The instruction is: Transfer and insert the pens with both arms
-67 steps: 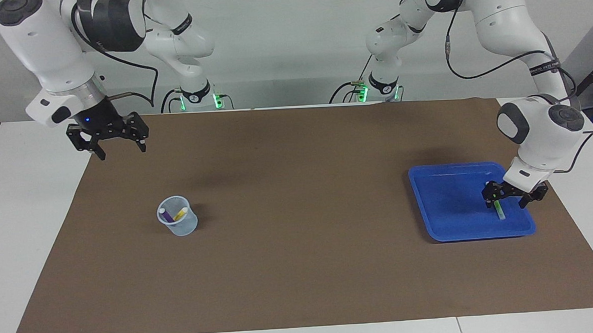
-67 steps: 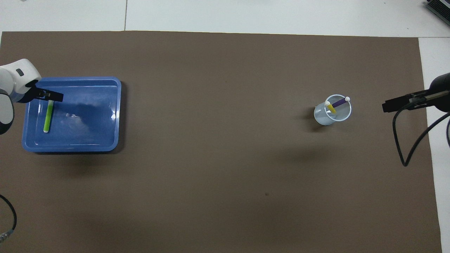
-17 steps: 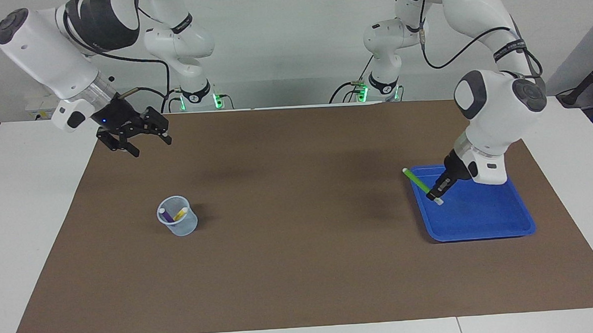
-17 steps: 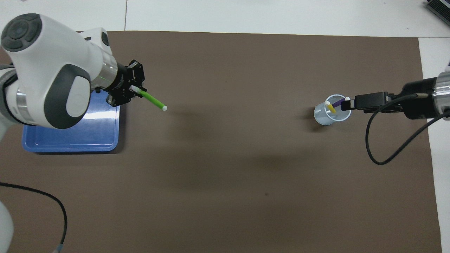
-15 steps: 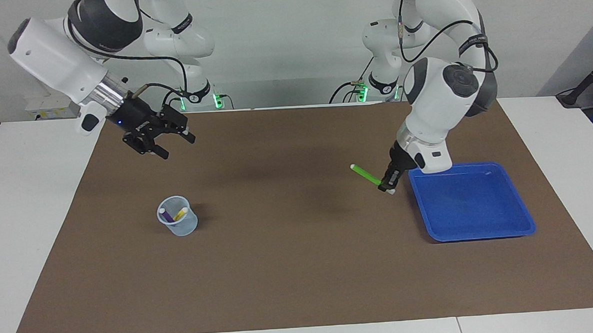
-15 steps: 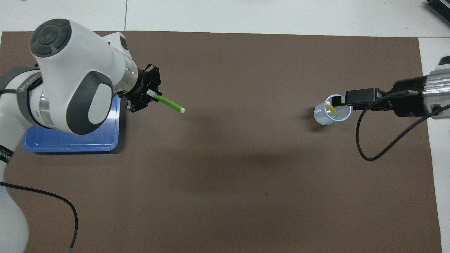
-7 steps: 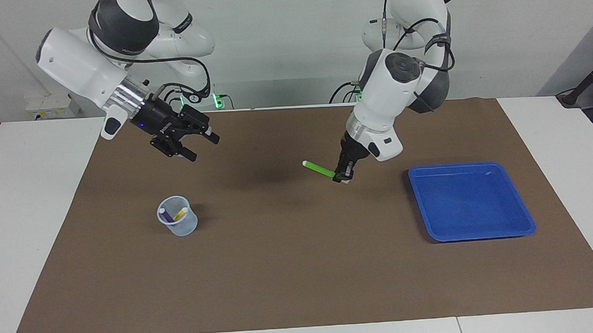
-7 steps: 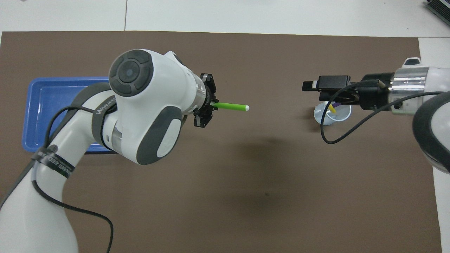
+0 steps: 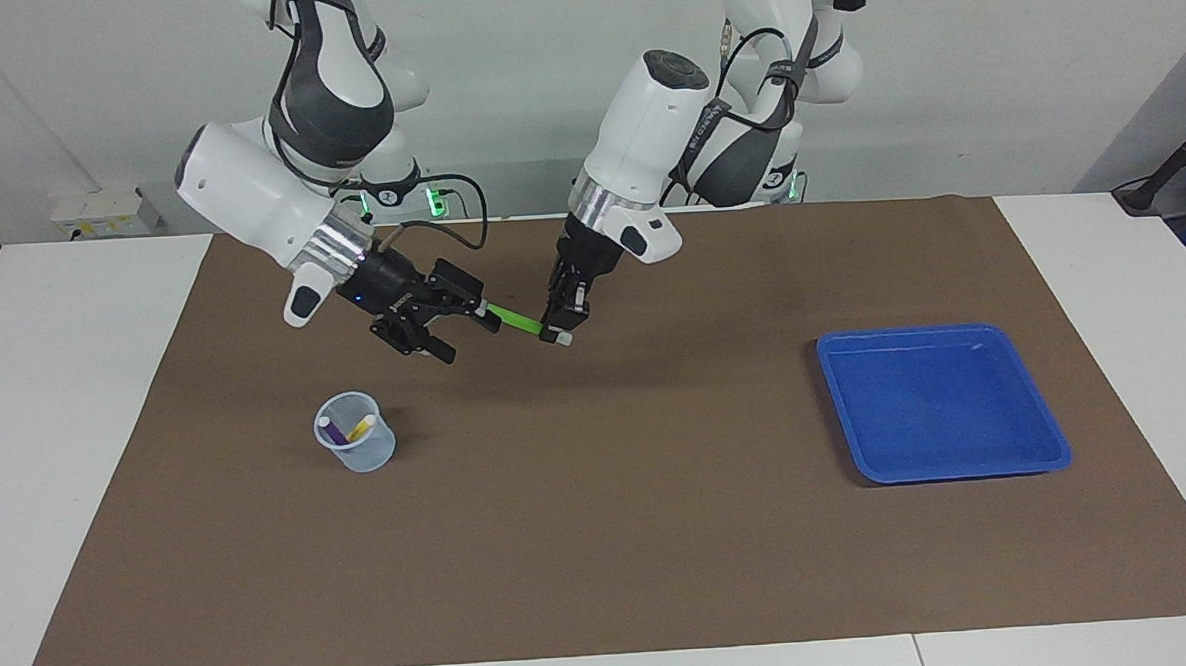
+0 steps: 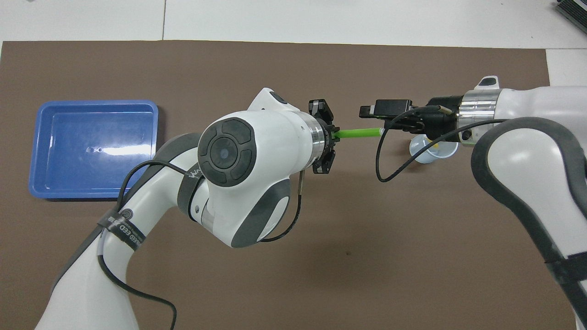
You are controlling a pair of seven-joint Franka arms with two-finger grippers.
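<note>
My left gripper (image 9: pixel 559 328) (image 10: pixel 336 134) hangs over the middle of the mat, shut on the whitish end of the green pen (image 9: pixel 514 321) (image 10: pixel 360 133). The pen lies nearly level and points toward the right arm's end of the table. Its free tip reaches in between the fingers of my right gripper (image 9: pixel 467 335) (image 10: pixel 373 120), which stands open around it. Whether they touch the pen I cannot tell. The purple pen (image 9: pixel 333 432) and the yellow pen (image 9: pixel 361 426) stand in a clear cup (image 9: pixel 358 451) (image 10: pixel 424 153), which my right arm partly hides in the overhead view.
A blue tray (image 9: pixel 944 458) (image 10: pixel 91 183) with nothing in it lies toward the left arm's end of the table. A brown mat (image 9: pixel 603 553) covers most of the white table. The cup stands about as far from the robots as both grippers.
My left gripper has carried the green pen from inside the tray to the mat's middle. The right gripper has swung in from its end, and its open fingers now flank the pen's tip.
</note>
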